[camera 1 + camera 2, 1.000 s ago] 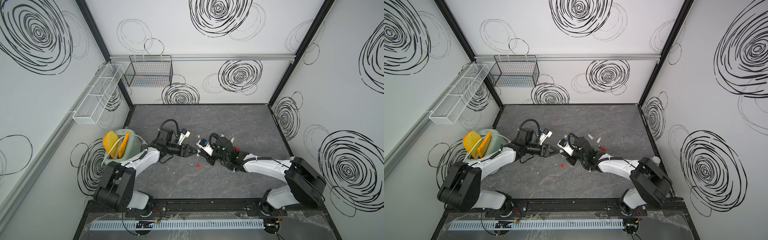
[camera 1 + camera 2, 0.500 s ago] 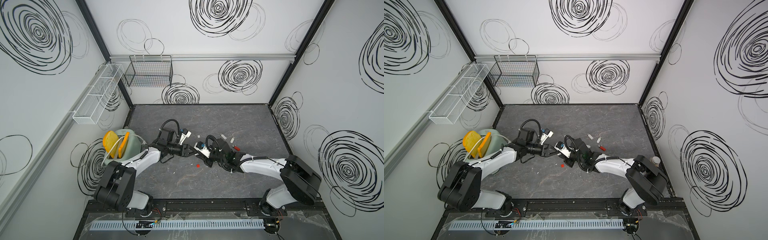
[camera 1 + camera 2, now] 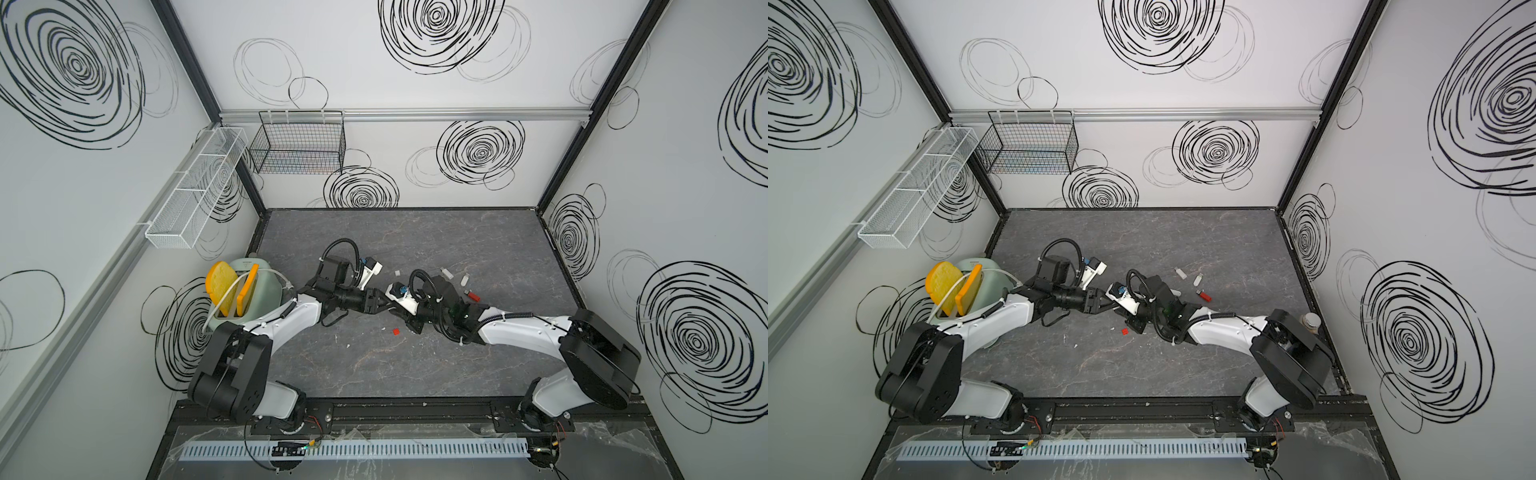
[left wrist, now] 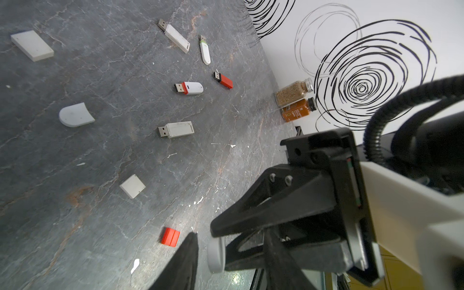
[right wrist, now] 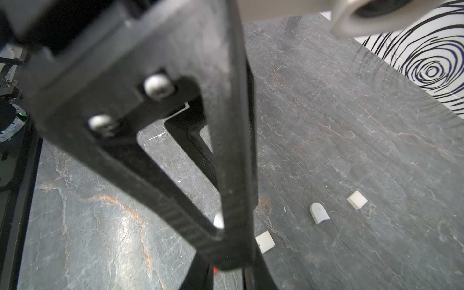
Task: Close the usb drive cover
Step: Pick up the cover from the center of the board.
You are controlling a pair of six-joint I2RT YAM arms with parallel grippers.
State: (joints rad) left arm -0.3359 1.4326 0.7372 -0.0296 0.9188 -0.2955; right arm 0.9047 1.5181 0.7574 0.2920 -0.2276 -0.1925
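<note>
The right gripper (image 4: 218,244) is clamped on a small white rounded piece (image 4: 215,256), drive or cover I cannot tell, held above the middle of the table (image 4: 75,213). The left gripper (image 3: 386,308) meets it tip to tip, its fingers (image 4: 187,263) apart on either side of that piece; whether they press it I cannot tell. 5 uncapped drives (image 4: 177,129) and 4 loose caps (image 4: 132,186) lie on the table beyond.

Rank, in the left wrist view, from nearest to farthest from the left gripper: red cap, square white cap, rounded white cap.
1. Red cap, beside the left gripper.
2. Square white cap, farther out.
3. Rounded white cap, beyond it.
</note>
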